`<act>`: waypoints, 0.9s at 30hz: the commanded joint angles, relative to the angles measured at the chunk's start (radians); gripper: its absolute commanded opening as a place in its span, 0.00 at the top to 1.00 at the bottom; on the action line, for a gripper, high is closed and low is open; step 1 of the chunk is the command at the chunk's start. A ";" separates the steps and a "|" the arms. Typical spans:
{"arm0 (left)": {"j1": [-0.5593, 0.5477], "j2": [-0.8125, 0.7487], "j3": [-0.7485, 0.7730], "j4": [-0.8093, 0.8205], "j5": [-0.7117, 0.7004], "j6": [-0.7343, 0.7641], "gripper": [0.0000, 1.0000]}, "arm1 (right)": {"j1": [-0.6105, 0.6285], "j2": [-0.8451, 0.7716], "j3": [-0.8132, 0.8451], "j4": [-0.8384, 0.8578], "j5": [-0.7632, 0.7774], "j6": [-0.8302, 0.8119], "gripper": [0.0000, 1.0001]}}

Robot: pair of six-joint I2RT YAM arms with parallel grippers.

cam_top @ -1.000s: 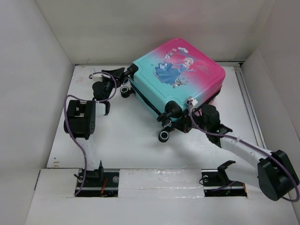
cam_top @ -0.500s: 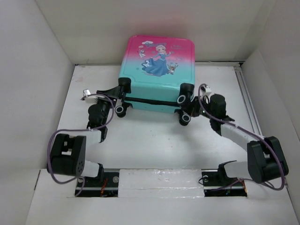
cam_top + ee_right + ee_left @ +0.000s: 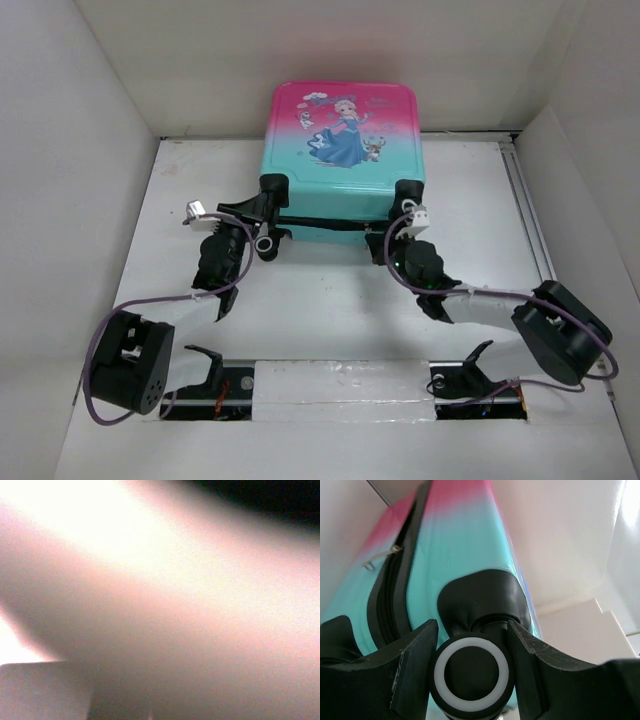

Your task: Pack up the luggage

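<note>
Luggage [image 3: 345,150]: shut, at table's [image 3: 320,300] 12 o'clock, by back wall [image 3: 330,60] | left gripper [image 3: 472,630]: fingers clamp its 7 o'clock wheel [image 3: 471,672] | right gripper [image 3: 402,228]: at its 5 o'clock corner, finger gap you cannot tell | handling: stiff, slick shell, probably light, rolls; hold wheel housings [image 3: 480,597] | room: open table toward 6 o'clock only.

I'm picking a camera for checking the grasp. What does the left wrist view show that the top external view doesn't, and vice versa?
Only the left wrist view: the left gripper closed on both sides of a black-and-white wheel, plus the zipper pull. Only the top external view: the whole luggage with its princess print, and the right gripper at its other near corner. Both: the teal shell, that wheel and the left gripper.
</note>
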 commanded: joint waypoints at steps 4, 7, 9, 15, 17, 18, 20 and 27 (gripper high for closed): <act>-0.234 -0.093 0.045 0.049 0.294 0.011 1.00 | 0.173 0.199 0.283 -0.035 -0.316 -0.045 1.00; -0.259 -0.103 0.054 0.038 0.294 0.012 1.00 | 0.216 0.285 0.343 -0.035 -0.327 -0.045 1.00; -0.259 -0.113 0.054 0.038 0.294 0.012 1.00 | 0.241 0.314 0.357 -0.002 -0.352 -0.036 1.00; -0.380 -0.113 0.095 0.013 0.290 0.015 1.00 | 0.279 0.431 0.392 0.115 -0.494 0.011 1.00; -0.434 -0.113 0.108 0.013 0.276 0.024 1.00 | 0.298 0.456 0.392 0.150 -0.504 0.043 1.00; -0.448 -0.113 0.118 0.024 0.276 0.024 1.00 | 0.307 0.469 0.392 0.194 -0.513 0.052 1.00; -0.469 -0.103 0.129 0.039 0.266 0.024 1.00 | 0.318 0.510 0.401 0.256 -0.533 0.082 1.00; -0.517 -0.086 0.143 0.043 0.245 0.025 1.00 | 0.308 0.462 0.341 0.404 -0.418 0.173 0.90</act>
